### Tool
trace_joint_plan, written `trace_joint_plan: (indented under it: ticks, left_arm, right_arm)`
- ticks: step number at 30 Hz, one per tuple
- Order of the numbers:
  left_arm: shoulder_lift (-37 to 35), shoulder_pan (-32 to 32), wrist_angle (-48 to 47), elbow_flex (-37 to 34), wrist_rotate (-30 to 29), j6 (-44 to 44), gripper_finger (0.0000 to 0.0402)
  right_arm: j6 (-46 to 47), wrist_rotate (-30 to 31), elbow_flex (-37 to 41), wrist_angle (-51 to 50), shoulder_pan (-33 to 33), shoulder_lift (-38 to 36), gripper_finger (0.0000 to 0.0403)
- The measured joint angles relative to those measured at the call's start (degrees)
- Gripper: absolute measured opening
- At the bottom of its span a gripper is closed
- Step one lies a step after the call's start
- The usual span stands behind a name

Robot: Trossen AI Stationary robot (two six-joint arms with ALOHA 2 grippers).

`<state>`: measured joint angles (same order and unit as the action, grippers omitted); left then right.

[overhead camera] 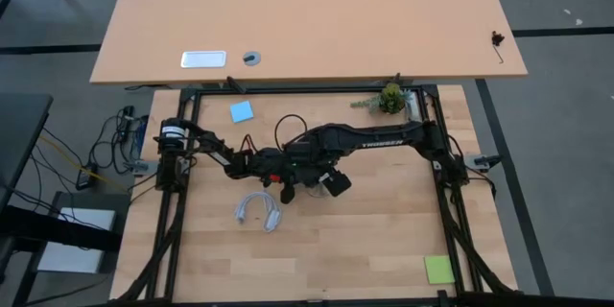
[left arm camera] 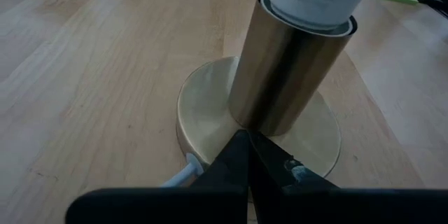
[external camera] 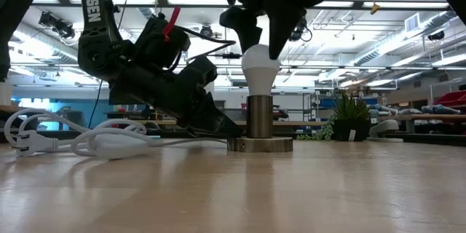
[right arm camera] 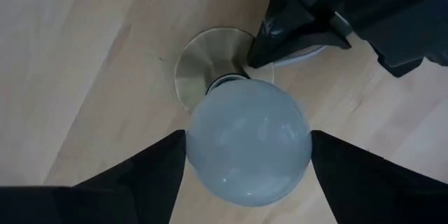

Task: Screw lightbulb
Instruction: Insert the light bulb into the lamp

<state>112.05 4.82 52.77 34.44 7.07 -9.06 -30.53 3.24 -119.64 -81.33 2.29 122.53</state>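
The white frosted lightbulb [external camera: 260, 67] stands upright with its base inside the metal socket tube [external camera: 258, 116]. The tube rises from a round disc [external camera: 269, 145] that lies flat on the wooden table. My right gripper [external camera: 263, 44] hangs over the bulb, pointing down, with a finger on either side of the globe [right arm camera: 248, 143]. My left gripper [left arm camera: 245, 143] is shut and reaches in low from the table's left, its tips at the foot of the tube. The screw base is hidden inside the tube. My left gripper presses its shut fingertips [left arm camera: 241, 150] onto the disc's top face [left arm camera: 210, 105], right at the foot of the tube, slanting down from the table's left. The disc lies flat on the table. My right gripper has the bulb's globe between its two open fingers [right arm camera: 150, 175], from above and pointing down. The bulb stands upright in the socket.
The socket's white cord [external camera: 95, 142] and plug [external camera: 22, 143] lie coiled on the table, left of the disc in the low view. A blue note [overhead camera: 241, 111] and a small plant [overhead camera: 390, 98] sit at the far edge, and a green note [overhead camera: 438, 269] lies at the near right.
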Motion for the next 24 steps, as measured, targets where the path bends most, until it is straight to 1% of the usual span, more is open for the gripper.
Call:
trace_joint_plan:
  ticks: [6, 10, 14, 16, 18, 24]
  left_arm:
    - [0.0, 0.0, 0.0, 0.0, 0.0, 0.0, 0.0008]
    - [0.0, 0.0, 0.0, 0.0, 0.0, 0.0, 0.0008]
    - [0.0, 0.0, 0.0, 0.0, 0.0, 0.0, 0.0008]
    - [0.0, 0.0, 0.0, 0.0, 0.0, 0.0, 0.0008]
    - [0.0, 0.0, 0.0, 0.0, 0.0, 0.0, 0.0008]
    - [0.0, 0.0, 0.0, 0.0, 0.1, 0.0, 0.0008]
  right_arm:
    - [0.2, -0.2, 0.3, 1.8, 0.3, -0.1, 0.0307]
    - [0.7, -0.3, 0.3, 1.9, 0.3, -0.1, 0.0298]
    - [5.8, -0.4, 0.4, 2.3, 0.2, -0.1, 0.0283]
    - [11.1, -0.4, 0.4, 2.2, -0.1, -0.1, 0.0277]
    - [19.7, -0.3, 0.4, 2.0, -0.2, -0.1, 0.0275]
    - [54.7, -1.1, 0.4, 1.3, -0.3, -0.1, 0.0284]
